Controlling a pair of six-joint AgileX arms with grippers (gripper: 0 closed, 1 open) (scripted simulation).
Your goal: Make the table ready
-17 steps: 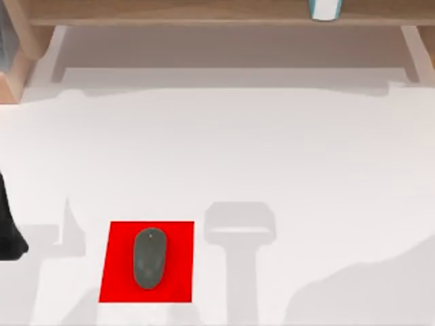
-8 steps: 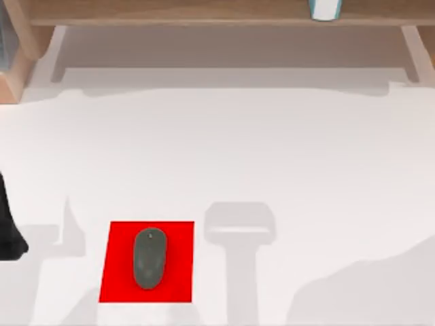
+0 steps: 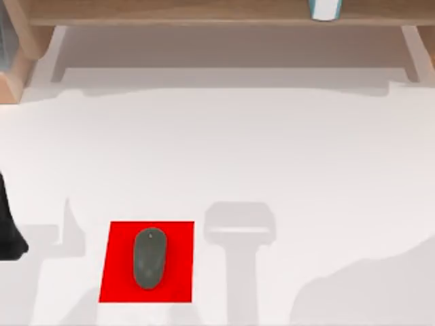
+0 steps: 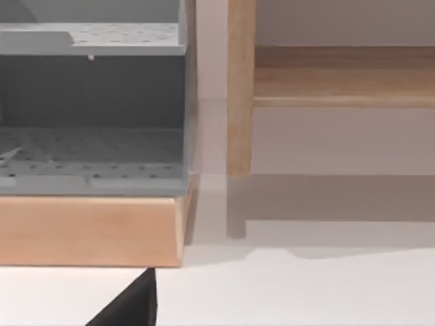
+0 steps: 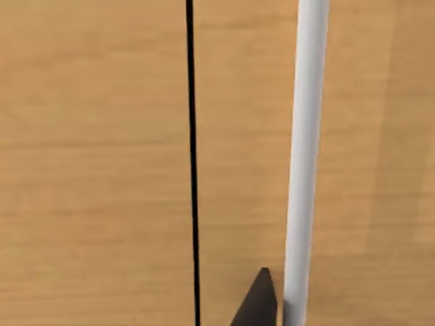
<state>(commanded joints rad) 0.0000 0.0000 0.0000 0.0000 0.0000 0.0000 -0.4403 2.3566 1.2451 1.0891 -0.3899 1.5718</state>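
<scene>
Nearest the front edge of the white table, a red mat lies flat, left of centre, and it serves as the landmark for everything else. On the mat, touching it and well within its borders, sits a dark grey computer mouse, its long axis running front to back and its small scroll wheel at the far end. Just right of the mat a pale grey shadow with a broad head and a narrow stem falls on the bare tabletop. Left of the mat, at the table's left edge, a black part of the left arm reaches in; whether its gripper's fingers are apart or together cannot be told. In the left wrist view a black tip shows low over the white surface, in front of a grey perforated tray set on a light wooden base.

Beyond the mat the table stretches plain and white to the back. Far behind the mat a light-brown wooden shelf spans the rear, standing on legs at both ends. On the shelf, far back and to the right of the mat, stands a white cup with a teal rim.

The right wrist view shows wood grain, a thin black line, a white post and a dark tip; that pincer's state cannot be told either.
</scene>
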